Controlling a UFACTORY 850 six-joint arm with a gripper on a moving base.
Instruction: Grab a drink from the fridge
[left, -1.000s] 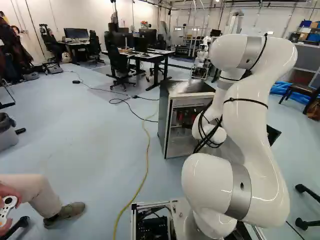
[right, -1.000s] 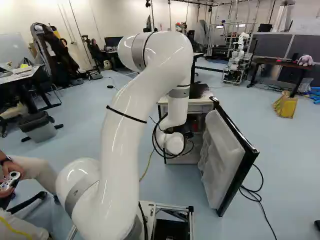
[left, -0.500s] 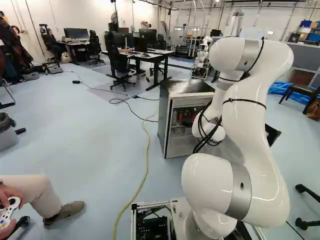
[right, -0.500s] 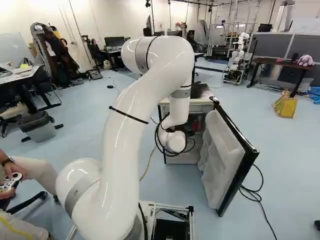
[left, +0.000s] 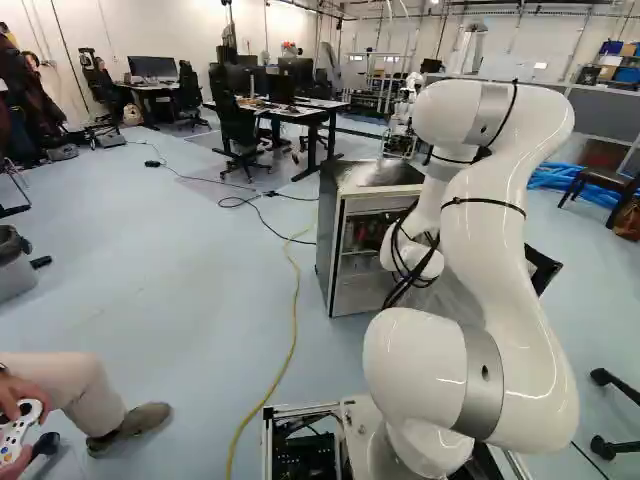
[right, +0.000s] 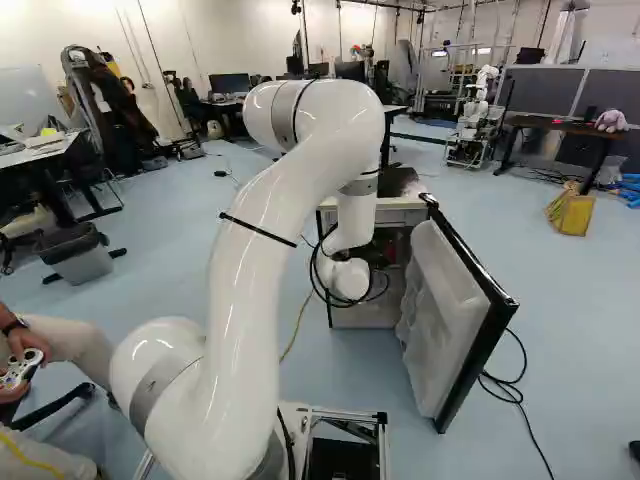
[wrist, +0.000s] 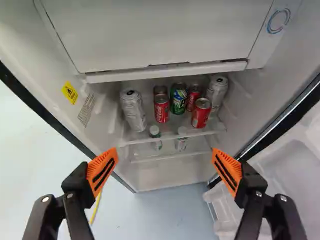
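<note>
We are facing one boxy fridge with grey side panels (left: 327, 245), its one white-lined, black-edged door (right: 445, 320) standing open. We are counting seven cans on the upper shelf (wrist: 175, 134): two tall white ones, one at each end (wrist: 134, 111) (wrist: 217, 95); four shorter red ones, two in front (wrist: 161, 109) (wrist: 201, 114) and two farther back (wrist: 160, 90) (wrist: 193, 97); and one green can (wrist: 178, 99) between the rear red pair. Two small white-capped bottles (wrist: 154, 131) (wrist: 181, 131) are sitting on the shelf below. Our two black fingers with orange pads (wrist: 103, 171) are standing wide apart, released. The cans and bottles are all lying ahead of the fingers, well apart from them, within the span between the two, inside the fridge. Every can is standing upright, its lid pointing up and its long axis running vertically, square to the shelf; both bottles are also standing upright, caps uppermost.
</note>
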